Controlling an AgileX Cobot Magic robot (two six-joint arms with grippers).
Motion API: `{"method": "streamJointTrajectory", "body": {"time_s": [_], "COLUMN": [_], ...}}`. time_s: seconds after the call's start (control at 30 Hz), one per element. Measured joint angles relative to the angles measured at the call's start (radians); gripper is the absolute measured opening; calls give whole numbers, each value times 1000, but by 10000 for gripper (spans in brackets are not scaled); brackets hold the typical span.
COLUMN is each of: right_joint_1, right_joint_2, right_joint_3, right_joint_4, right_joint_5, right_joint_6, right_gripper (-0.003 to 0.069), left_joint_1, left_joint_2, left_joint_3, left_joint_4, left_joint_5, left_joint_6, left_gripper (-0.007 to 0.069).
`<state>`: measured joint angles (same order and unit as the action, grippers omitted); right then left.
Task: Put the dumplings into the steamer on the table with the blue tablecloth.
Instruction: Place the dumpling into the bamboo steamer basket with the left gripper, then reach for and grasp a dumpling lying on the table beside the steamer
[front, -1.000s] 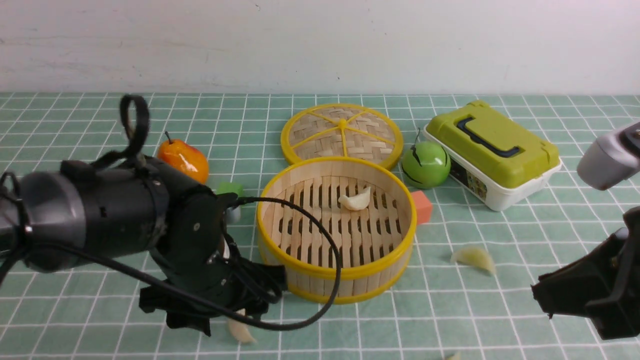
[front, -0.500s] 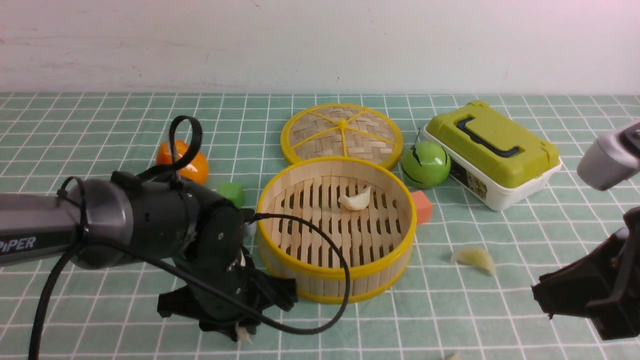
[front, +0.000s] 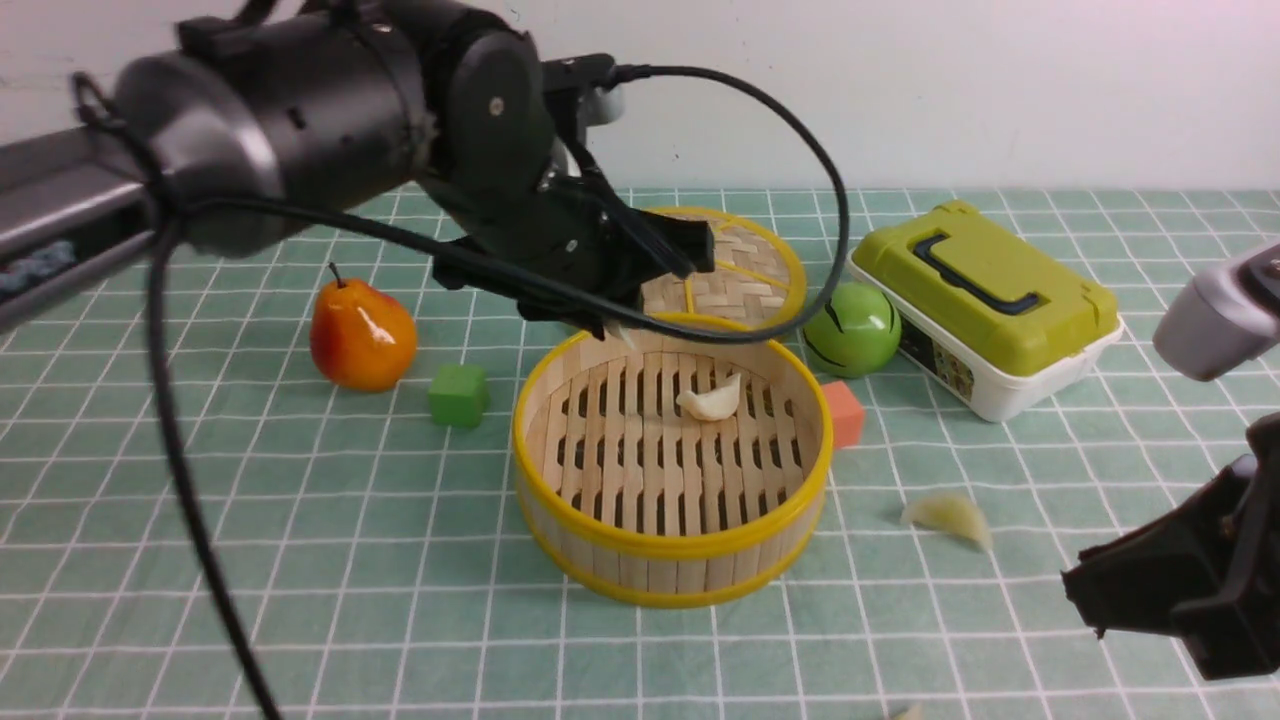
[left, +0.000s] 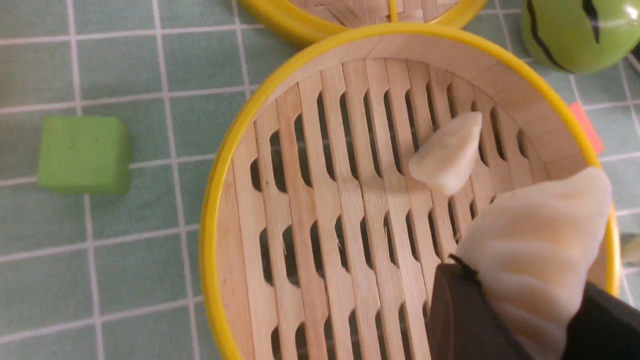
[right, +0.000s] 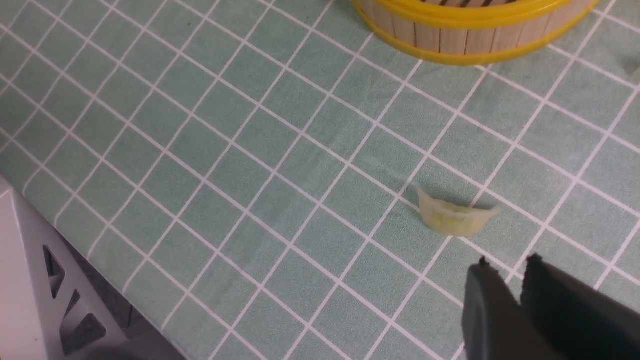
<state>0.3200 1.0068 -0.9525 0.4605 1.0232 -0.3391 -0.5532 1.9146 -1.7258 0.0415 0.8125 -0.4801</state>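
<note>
The steamer (front: 670, 545) stands mid-table on the blue tablecloth (front: 300, 500), with one dumpling (front: 710, 398) on its slats. My left gripper (front: 615, 330) hangs over the steamer's back rim, shut on a second dumpling (left: 535, 240). The left wrist view shows the steamer's rim (left: 210, 235) and the lying dumpling (left: 447, 157) below it. A third dumpling (front: 948, 515) lies on the cloth right of the steamer, and a fourth (front: 908, 712) peeks in at the front edge. My right gripper (right: 507, 260) is slightly open and empty, just short of a pale greenish dumpling (right: 452, 217).
A pear (front: 362, 335) and a green cube (front: 459, 394) lie left of the steamer. The woven lid (front: 740, 270) is behind it. A green ball (front: 852, 328), an orange cube (front: 846, 413) and a lime-lidded box (front: 985, 300) are to its right. The table's front edge (right: 100, 280) is near.
My left gripper closed on the dumpling in front of the steamer, lifted it and carried it up over the steamer's back rim. The right arm has not moved.
</note>
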Motion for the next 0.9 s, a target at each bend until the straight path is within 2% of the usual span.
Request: {"method": "streamJointTrajectory", "body": {"time_s": [0.23,0.3,0.5,0.6,0.77,0.9], "right_joint_1": [0,0,0,0,0,-1], "right_joint_2": [0,0,0,1,36,156], "right_joint_3": [0,0,0,-3,-61,-179], "right_joint_4": [-11,-17,-35,-67,-148,-245], "right_joint_5": [11,12,4,-2,16,37], "right_joint_6": [0,0,0,0,13,63], "right_gripper": [115,118,126,128,125,56], "left_joint_1": [18,20,20,20,20,20], "left_joint_2": [290,341,378,368,263,53], "left_joint_3": [-213,-245,-280,-318,-391,-400], "left_joint_4": [-7,-6,-5,8,15,16], "left_joint_5": [101,116,141,223,373,419], "left_joint_6": [-4,-18,-56,-13,134,225], "left_gripper": [171,196,382,432,415,285]}}
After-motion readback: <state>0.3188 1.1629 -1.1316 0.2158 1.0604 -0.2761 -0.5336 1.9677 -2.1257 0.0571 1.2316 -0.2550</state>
